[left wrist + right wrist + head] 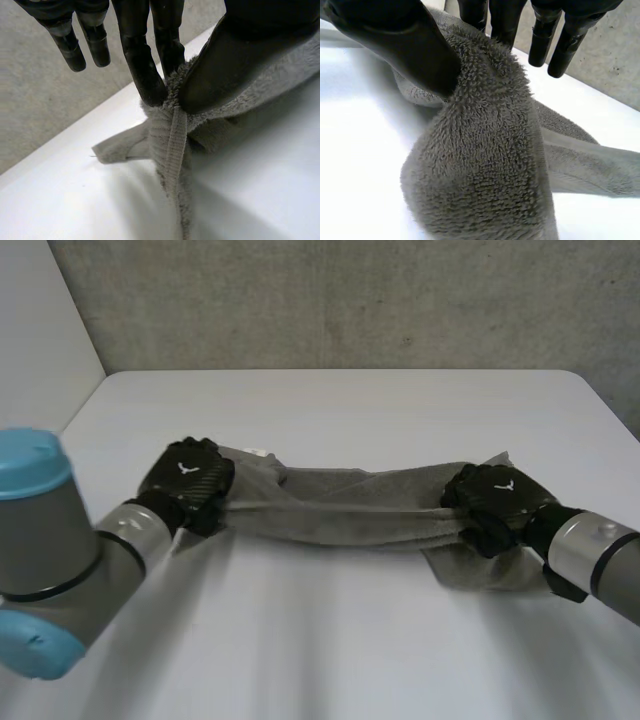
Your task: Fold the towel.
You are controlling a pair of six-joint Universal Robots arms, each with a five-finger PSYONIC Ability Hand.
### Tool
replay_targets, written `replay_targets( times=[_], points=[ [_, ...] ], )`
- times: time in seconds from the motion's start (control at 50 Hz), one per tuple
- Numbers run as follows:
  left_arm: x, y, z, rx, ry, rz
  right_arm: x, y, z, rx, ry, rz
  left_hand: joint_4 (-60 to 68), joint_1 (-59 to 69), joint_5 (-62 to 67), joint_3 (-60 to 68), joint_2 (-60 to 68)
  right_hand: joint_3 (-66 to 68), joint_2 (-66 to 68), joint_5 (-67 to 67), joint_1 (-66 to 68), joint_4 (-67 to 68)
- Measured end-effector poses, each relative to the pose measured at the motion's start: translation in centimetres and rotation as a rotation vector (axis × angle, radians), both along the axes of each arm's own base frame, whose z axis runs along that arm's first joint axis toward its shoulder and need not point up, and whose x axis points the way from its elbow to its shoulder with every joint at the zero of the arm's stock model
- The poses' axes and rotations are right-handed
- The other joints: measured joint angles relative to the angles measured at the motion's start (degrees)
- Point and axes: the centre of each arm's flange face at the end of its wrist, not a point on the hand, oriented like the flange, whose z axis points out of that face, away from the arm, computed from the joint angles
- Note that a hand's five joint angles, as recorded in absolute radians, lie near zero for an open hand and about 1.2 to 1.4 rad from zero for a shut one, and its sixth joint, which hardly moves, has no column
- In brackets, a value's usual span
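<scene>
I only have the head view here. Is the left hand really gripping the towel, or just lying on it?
Observer: Gripping. In the left wrist view the left hand pinches the towel's bunched edge between thumb and fingers; its other fingers hang straight, clear of the cloth.
Operator: And the right hand?
Observer: In the right wrist view the right hand presses a thick fold of towel between its thumb and fingers.
Operator: Anything loose at the left end?
Observer: A hemmed strip hangs down from the pinch, and a corner flap sticks out beside it, unheld.
</scene>
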Motion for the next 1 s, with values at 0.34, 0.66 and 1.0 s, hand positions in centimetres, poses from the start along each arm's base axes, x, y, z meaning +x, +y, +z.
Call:
replay_targets(
  times=[0.34, 0.66, 1.0],
  points=[
    [2.8, 1.0, 1.3, -0.013, 0.023, 0.042, -0.9, 2.5, 0.0, 0.168, 0.061, 0.121, 0.0, 0.0, 0.6, 0.0, 0.37, 0.0, -26.24, -28.65, -27.0, 0.0],
    [3.3, 0.5, 1.2, -0.022, 0.025, 0.064, -2.8, 1.6, -3.3, 0.249, 0.099, 0.112, 0.0, 0.0, 0.6, 0.0, 0.37, 0.0, -26.25, -28.68, -27.11, 0.0],
    [3.8, 1.0, 1.2, -0.01, 0.028, 0.074, -4.3, 0.6, -3.4, 0.229, 0.12, 0.063, 0.0, 0.0, 0.6, 0.0, 0.37, 0.0, -0.64, -0.36, 0.47, 0.0]
  ],
)
